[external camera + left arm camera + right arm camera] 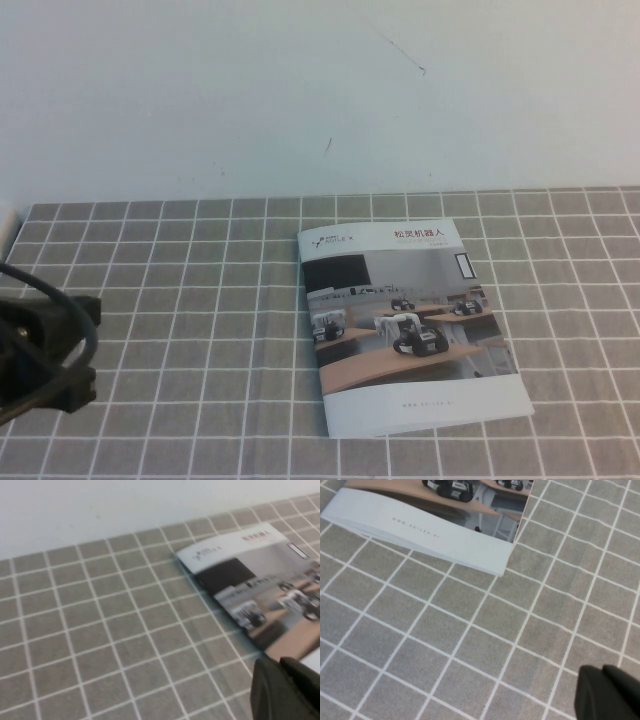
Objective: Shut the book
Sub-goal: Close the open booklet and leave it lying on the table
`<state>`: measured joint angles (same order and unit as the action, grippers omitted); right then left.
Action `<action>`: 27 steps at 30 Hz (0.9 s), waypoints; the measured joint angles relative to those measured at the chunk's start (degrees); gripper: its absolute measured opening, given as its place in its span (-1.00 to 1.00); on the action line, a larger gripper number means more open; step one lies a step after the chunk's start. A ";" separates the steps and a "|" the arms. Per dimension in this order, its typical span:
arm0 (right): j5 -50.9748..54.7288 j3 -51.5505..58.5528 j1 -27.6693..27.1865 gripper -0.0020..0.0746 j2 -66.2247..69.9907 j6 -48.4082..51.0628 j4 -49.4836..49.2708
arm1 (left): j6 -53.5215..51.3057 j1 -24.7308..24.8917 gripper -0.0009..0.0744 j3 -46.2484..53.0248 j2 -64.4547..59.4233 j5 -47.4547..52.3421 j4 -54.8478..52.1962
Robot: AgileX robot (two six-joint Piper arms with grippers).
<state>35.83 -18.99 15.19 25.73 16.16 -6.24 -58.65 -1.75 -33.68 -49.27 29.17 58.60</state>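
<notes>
Bare grey white-gridded tablecloth (180,300) on every side of the closed, glossy photo-covered book (410,330), widest on the left. Lies flat right of centre, cover up, long axis far-to-near (near end swung slightly right), title end toward the pale wall (300,100). Black left gripper (286,690) at the table's left edge, black right gripper (607,692) over cloth off the book's near corner; cannot tell either claw's state.

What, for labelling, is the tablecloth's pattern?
Grey tablecloth, white grid; high view. Left tool at its left edge; right tool above it, beside the book.
</notes>
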 joint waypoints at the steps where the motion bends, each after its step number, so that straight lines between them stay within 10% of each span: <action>1: 0.00 0.00 0.00 -0.95 0.00 0.00 0.00 | -0.14 0.00 -0.98 0.00 0.00 1.27 0.00; 27: 0.13 0.00 0.00 -0.95 -0.07 0.00 -1.55 | -10.80 3.62 -0.98 33.32 41.60 -18.33 -0.23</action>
<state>35.96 -18.99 15.19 25.66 16.16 -7.79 -69.44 1.87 -0.35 -7.67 10.84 58.37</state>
